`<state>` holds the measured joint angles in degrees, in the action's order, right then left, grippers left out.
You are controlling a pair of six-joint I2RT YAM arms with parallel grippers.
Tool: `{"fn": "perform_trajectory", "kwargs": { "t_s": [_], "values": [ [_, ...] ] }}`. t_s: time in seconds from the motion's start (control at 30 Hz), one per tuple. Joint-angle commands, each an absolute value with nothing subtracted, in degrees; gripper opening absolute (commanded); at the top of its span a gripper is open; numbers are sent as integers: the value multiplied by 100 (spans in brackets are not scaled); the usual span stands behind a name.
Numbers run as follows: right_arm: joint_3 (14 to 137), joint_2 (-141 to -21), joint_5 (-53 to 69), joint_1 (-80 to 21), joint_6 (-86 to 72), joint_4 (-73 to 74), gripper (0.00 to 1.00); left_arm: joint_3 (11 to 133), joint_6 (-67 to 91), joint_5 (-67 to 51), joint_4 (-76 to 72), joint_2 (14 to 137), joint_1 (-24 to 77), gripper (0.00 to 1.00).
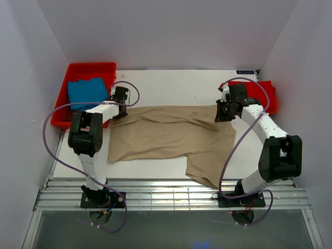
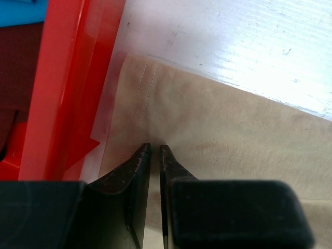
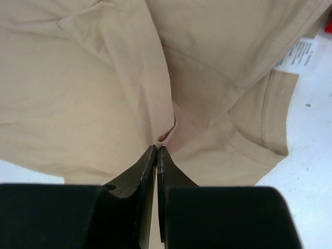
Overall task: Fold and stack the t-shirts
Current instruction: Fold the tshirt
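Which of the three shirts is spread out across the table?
The tan-beige shirt in the middle; the blue shirt sits in the red tray, the red shirt lies far right.

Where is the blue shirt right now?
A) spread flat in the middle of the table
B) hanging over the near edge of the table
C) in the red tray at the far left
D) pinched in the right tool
C: the blue shirt lies in the red tray at the far-left corner, while it is the tan shirt that is spread across the table.
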<state>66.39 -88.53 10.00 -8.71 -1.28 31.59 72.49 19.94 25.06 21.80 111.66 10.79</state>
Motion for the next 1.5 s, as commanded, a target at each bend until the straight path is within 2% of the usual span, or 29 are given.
{"fn": "perform_trajectory", "kwargs": {
  "t_s": [0.0, 0.43, 0.5, 0.53, 0.57, 0.73, 1.03, 1.47],
  "values": [
    [6557, -8526, 1117, -975, -264, 3857, 8, 7163, 1969, 2593, 2145, 10714, 1072, 24],
    [6214, -7998, 651, -1301, -642, 5026, 9, 7128, 1969, 2575, 2136, 10661, 1072, 24],
    [6039, -7963, 537, -1336, -703, 5062, 17, 7119, 1951, 2601, 2136, 10635, 1072, 24],
    [5986, -7928, 467, -1336, -712, 5054, 24, 7119, 1925, 2619, 2144, 10626, 1072, 24],
    [5968, -7867, 414, -1336, -712, 5010, 36, 7119, 1916, 2628, 2145, 10609, 1081, 24],
    [6309, -7883, 158, -1336, -650, 4457, 46, 7110, 1872, 2672, 2171, 10494, 1072, 24],
    [6846, -9305, 1098, -1336, -905, 2639, 46, 7040, 1916, 2645, 2346, 10336, 1072, 24],
    [7576, -10705, 1644, -1336, -1011, 2066, 45, 6891, 1986, 2698, 2514, 10099, 1081, 29]
  ]
}}
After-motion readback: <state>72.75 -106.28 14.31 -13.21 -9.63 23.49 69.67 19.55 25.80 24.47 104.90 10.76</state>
